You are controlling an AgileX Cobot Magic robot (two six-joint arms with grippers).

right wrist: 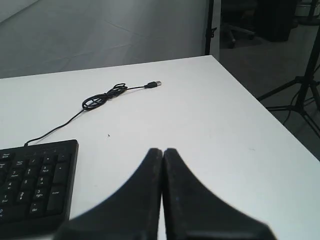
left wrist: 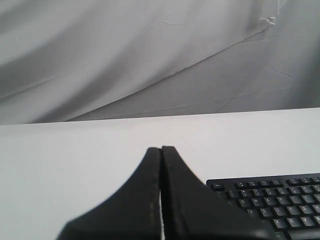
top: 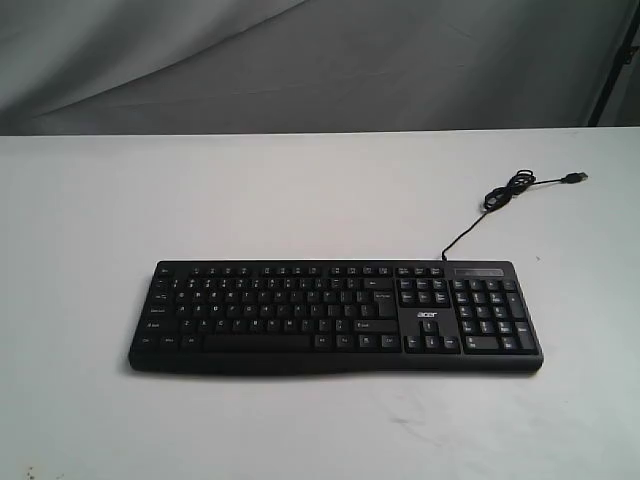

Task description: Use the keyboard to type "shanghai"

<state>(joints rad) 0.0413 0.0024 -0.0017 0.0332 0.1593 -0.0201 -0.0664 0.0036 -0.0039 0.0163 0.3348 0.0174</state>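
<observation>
The black keyboard (top: 335, 316) with white legends and an "acer" logo lies flat in the middle of the white table (top: 300, 200). Its thin USB cable (top: 505, 195) runs from the back right corner to a loose coil. Neither arm shows in the exterior view. In the left wrist view my left gripper (left wrist: 161, 148) is shut and empty, above bare table off the keyboard's (left wrist: 272, 200) left end. In the right wrist view my right gripper (right wrist: 162, 150) is shut with nothing in it, off the number-pad end of the keyboard (right wrist: 35, 182).
The cable (right wrist: 107, 95) ends in a free USB plug (right wrist: 156, 84) on the table. The table's right edge (right wrist: 260, 105) drops to the floor, where black stand legs (right wrist: 300, 85) are. A grey cloth backdrop (top: 300, 60) hangs behind the table.
</observation>
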